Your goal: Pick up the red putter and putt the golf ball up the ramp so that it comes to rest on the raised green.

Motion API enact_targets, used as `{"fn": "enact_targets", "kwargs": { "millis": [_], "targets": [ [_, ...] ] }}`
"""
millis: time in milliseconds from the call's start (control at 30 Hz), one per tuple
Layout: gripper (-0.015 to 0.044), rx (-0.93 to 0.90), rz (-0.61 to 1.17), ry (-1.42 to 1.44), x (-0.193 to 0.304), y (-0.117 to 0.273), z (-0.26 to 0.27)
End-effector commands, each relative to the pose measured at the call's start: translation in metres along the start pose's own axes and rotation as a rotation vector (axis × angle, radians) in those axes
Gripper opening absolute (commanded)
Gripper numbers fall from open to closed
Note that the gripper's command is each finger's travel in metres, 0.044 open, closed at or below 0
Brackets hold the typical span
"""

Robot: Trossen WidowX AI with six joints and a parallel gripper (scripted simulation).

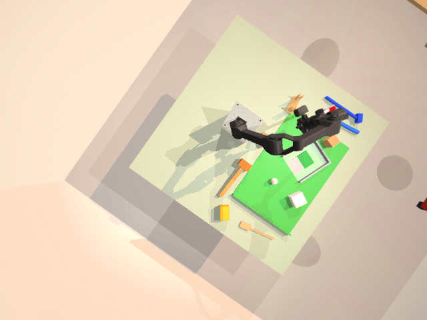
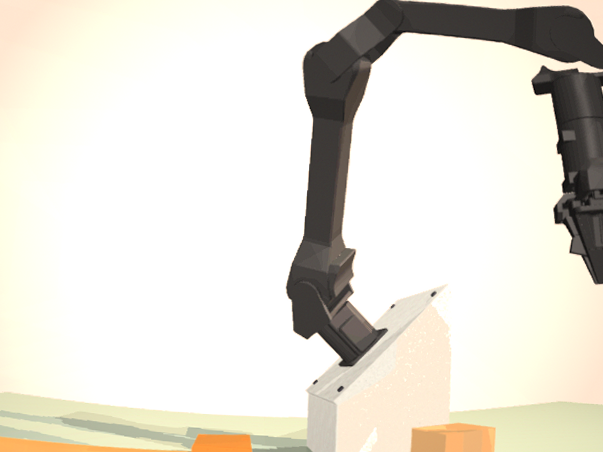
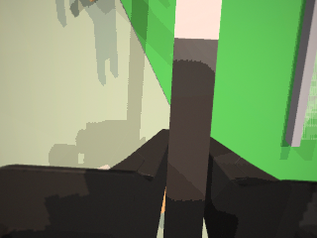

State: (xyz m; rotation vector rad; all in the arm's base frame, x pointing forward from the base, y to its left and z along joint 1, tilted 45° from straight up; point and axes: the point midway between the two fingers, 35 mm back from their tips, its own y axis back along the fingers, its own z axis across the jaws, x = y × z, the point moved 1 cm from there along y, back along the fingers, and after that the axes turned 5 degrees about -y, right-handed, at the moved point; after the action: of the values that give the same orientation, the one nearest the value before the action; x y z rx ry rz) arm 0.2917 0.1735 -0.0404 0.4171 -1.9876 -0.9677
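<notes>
The putter (image 1: 331,108) (image 3: 196,20) shows a red and white part beside the arm in the top view, and a pale shaft with a dark grip in the wrist view. My gripper (image 2: 600,280) (image 3: 181,138) is shut on that dark grip, above the table. The putter's head is not clearly visible. The white golf ball (image 1: 273,181) rests on the green mat (image 1: 255,193). A pale ramp (image 1: 293,166) leads to the green square (image 1: 305,159) inside a walled frame (image 1: 323,155) (image 3: 299,74). The ball is outside this frame, on the ramp's side.
A white block (image 1: 297,199) and orange block (image 1: 331,141) stand on the mat. An orange mallet (image 1: 243,165) (image 2: 222,448), yellow block (image 1: 224,213) and wooden spatula (image 1: 245,225) lie beside it. Blue sticks (image 1: 350,127) and a wooden piece (image 1: 293,104) lie near the arm's far end.
</notes>
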Motion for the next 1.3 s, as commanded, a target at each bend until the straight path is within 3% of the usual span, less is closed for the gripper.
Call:
{"fn": "enact_targets", "kwargs": {
  "millis": [0, 1267],
  "targets": [
    [0.0, -0.009, -0.002, -0.129, 0.021, 0.008, -0.019],
    [0.0, -0.07, 0.07, -1.236, 0.223, 0.024, -0.106]
  ]
}}
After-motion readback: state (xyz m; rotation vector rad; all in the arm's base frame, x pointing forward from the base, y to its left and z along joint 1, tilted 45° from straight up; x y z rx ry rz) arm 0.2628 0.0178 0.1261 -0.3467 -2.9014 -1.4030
